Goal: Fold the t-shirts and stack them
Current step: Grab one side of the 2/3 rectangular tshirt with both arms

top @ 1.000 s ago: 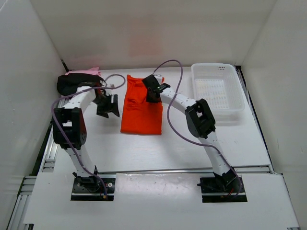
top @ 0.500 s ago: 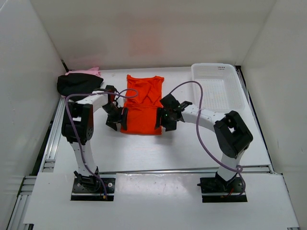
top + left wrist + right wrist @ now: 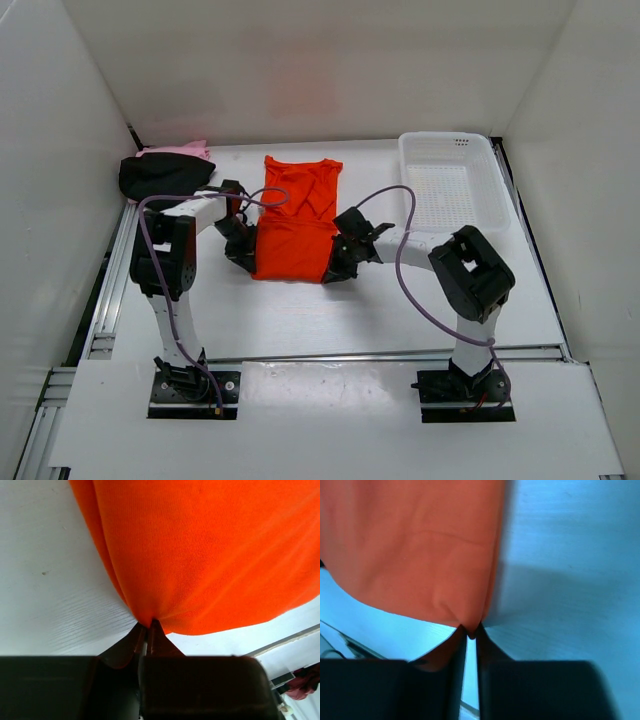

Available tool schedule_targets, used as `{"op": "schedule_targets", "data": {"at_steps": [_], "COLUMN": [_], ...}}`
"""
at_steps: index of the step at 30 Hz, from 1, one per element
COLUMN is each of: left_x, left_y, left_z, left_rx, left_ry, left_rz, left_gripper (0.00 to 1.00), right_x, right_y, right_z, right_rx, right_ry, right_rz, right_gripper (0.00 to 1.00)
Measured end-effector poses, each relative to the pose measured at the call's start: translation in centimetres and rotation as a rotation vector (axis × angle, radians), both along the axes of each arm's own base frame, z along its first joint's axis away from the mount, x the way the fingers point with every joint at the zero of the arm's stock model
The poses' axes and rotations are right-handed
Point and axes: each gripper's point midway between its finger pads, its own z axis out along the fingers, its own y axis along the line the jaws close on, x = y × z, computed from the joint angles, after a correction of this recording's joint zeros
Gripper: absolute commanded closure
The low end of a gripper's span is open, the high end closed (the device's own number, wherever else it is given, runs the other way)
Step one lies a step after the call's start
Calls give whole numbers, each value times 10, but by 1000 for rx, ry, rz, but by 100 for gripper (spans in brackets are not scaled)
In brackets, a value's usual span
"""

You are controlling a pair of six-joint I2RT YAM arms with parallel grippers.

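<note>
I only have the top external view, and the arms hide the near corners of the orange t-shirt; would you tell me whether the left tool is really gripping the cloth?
Observer: Yes. In the left wrist view the left tool is shut on a small pinch of the orange t-shirt at its near left corner, and the cloth puckers into the grip.
Operator: Thank you. How about the other side?
Observer: The right wrist view shows the right tool shut on the near right corner, with the hem bunched where it is pinched.
</note>
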Motion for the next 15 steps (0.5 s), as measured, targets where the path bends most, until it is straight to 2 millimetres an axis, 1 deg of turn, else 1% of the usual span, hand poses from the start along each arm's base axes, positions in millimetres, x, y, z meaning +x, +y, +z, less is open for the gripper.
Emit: {"op": "schedule_targets", "data": {"at_steps": [1,5,8,10,12,14,15], "left_x": [0,-1,-7,-15,-26,-41,-50], "left_y": [0,0,1,2,3,6,7], "left_z": [0,1,12,27,48,70,83], "left_rx": [0,0,-1,1,9,35,49], "left_ry": [0,2,7,8,-5,-26,-39], "left_rz": [0,0,-1,-3,-11,-29,-43], "left_gripper": [89,89,89,89,89,89,89], "right_x": [1,3,0,-9,-21,-36,-47], "right_y": [1,6,4,-1,-3,-2,0], "right_z": [-2,0,6,17,35,58,71], "right_rx": [8,49,55,45,40,45,52], "right_ry": [9,28,12,-5,-37,-87,-109], "right_rz": [-9,-14,8,40,87,148,182], "right_gripper": [100,100,100,100,100,100,100]}}
